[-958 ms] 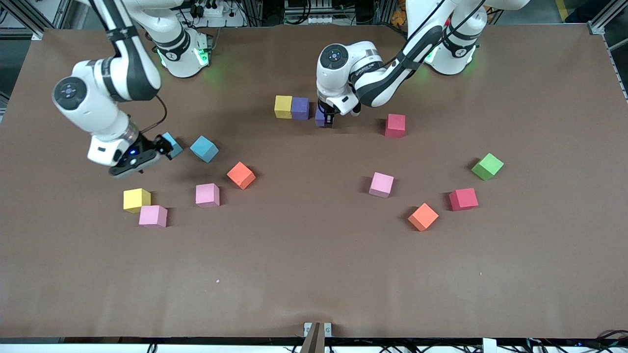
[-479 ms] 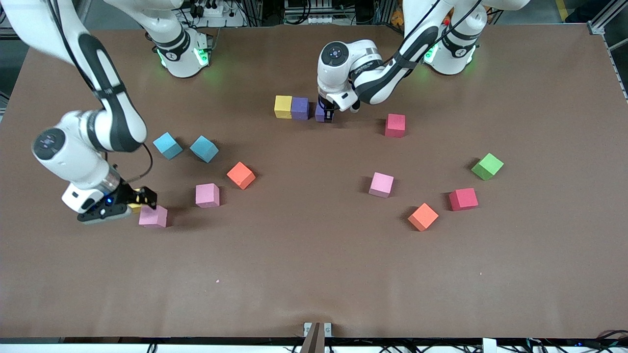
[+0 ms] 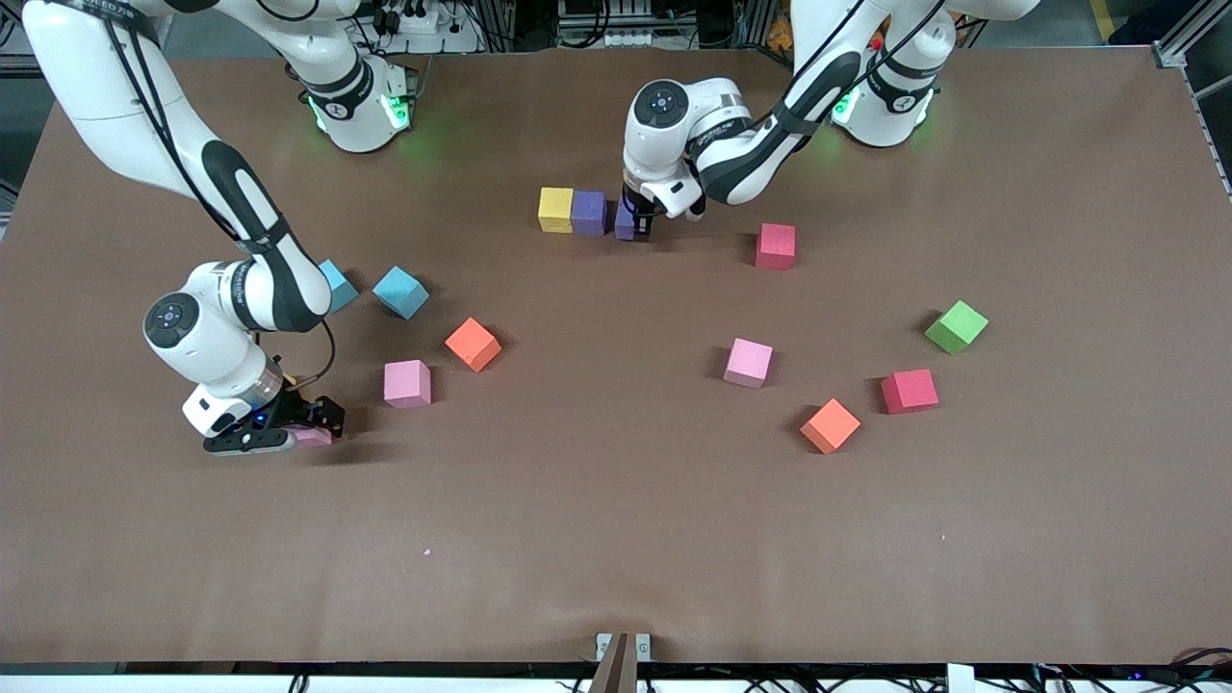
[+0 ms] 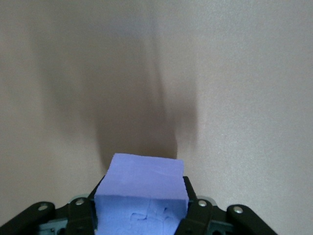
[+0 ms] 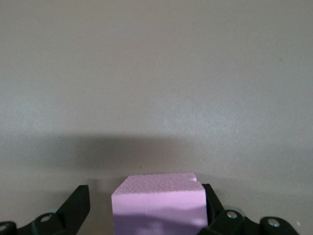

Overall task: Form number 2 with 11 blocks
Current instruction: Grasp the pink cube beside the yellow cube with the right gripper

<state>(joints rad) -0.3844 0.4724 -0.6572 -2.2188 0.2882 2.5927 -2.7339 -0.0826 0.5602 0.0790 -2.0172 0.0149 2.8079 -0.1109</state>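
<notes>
Left gripper: low at the table near the robots' bases; fingers clamped on a purple cube; the left wrist view shows that cube pinched between both fingers.
Row so far: a yellow cube touching a second purple cube; the held purple cube just beside that one, on its left-arm side; whether the two purple cubes touch cannot be told.
Right gripper: down at the table toward the right arm's end; jaws spread wide on either side of a pink cube; the right wrist view shows the cube between the fingers with a gap on one side; not gripped.
Second yellow cube: hidden under the right arm's wrist; not visible.
Other pink cubes: one beside the right gripper toward the table's middle; one on the left arm's half.
Orange cubes: one just beside the first loose pink cube, farther from the front camera; one nearer to the front camera than the second.
Red cubes: one near the row, toward the left arm's end; one just beside the second orange cube.
Green cube: farther from the front camera than the second red cube.
Light blue cubes: one in the open; one partly covered by the right arm.
Table: brown matte surface.
</notes>
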